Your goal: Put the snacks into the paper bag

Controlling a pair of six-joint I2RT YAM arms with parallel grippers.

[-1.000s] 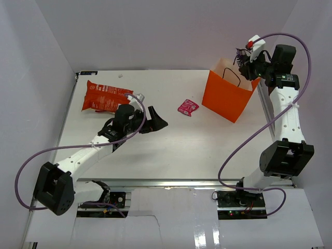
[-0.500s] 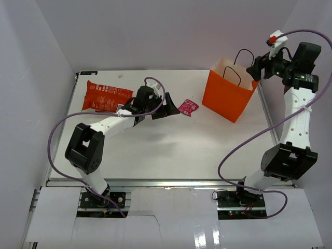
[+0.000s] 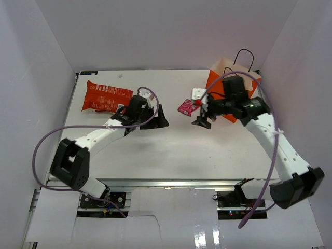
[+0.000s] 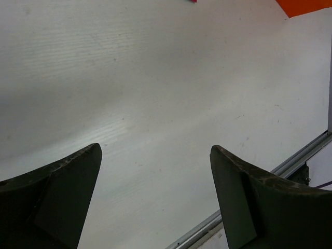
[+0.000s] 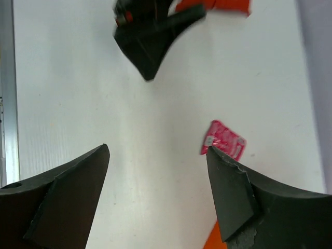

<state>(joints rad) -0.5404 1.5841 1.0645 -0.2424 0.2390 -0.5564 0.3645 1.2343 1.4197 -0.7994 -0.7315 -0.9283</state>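
Right end effector (image 3: 202,118) now beside pink wrapper (image 3: 185,107)

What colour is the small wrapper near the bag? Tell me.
The wrapper is pink; right wrist view.

A white table (image 4: 155,78) stretches ahead of the left hand (image 4: 155,149). Its metal edge rail (image 4: 306,154) runs off to that hand's side.

Open tabletop (image 3: 174,136) separates left gripper (image 3: 161,117) from pink wrapper (image 3: 187,107); right gripper (image 3: 202,123) seemingly crowds it.
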